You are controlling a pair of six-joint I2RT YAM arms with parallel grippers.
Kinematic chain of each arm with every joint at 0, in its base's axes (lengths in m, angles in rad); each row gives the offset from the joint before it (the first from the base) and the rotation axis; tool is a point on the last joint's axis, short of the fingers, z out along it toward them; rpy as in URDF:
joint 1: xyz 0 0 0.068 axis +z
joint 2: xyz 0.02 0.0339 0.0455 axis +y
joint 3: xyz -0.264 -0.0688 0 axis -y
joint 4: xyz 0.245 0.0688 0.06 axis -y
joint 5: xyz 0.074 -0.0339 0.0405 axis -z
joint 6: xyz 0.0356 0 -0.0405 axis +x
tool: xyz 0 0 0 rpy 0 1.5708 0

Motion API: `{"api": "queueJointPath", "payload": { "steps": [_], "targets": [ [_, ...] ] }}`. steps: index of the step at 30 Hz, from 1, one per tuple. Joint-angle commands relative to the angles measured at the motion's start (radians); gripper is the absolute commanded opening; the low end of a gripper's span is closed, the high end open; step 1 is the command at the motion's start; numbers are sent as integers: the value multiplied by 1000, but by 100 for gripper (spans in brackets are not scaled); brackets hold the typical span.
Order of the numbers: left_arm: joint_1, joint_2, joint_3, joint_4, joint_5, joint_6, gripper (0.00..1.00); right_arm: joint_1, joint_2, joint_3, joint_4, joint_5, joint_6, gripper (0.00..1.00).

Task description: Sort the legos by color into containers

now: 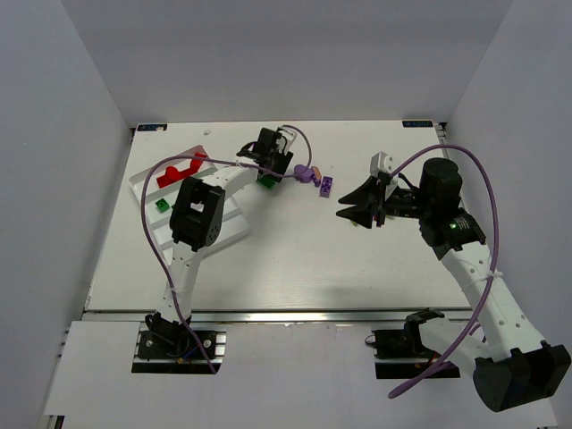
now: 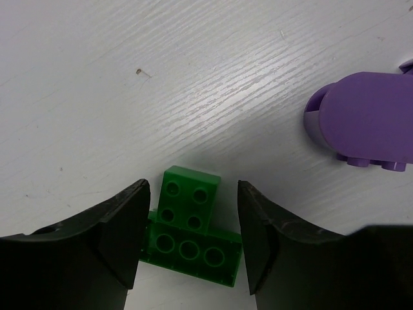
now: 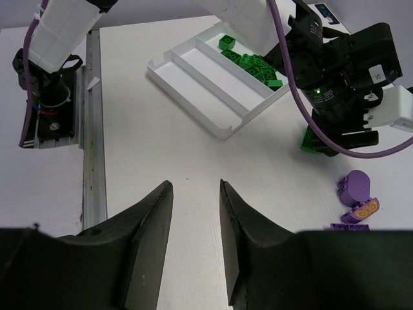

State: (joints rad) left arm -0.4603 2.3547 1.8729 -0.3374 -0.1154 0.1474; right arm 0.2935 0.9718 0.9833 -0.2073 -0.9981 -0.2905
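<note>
My left gripper (image 1: 268,168) is open and low over the table, its jaws on either side of a green lego (image 2: 190,229), two joined green bricks; the left finger (image 2: 122,226) touches it and the right finger stands just off. The green lego also shows in the right wrist view (image 3: 310,141). A rounded purple lego (image 2: 364,123) lies just to its right. The white tray (image 1: 143,189) at the far left holds red legos (image 1: 179,170) and green legos (image 3: 255,61) in separate compartments. My right gripper (image 3: 195,184) is open and empty above mid-table.
More purple legos (image 1: 327,186) and a piece with yellow marks (image 3: 366,208) lie right of my left gripper. The left arm's link (image 1: 198,213) hangs over the tray's right part. White walls enclose the table on three sides.
</note>
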Motion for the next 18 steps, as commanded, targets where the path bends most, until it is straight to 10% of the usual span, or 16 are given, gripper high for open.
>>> {"api": "queueJointPath", "payload": {
  "steps": [1, 10, 18],
  "targets": [
    [-3, 14, 43, -20, -12, 3, 66, -10, -16, -9, 37, -33, 16, 41],
    [-1, 35, 60, -49, -1, -3, 57, -22, -21, -11, 37, -51, 19, 41],
    [-3, -41, 49, -52, 2, -37, 21, -28, -21, -15, 43, -59, 24, 41]
  ]
}}
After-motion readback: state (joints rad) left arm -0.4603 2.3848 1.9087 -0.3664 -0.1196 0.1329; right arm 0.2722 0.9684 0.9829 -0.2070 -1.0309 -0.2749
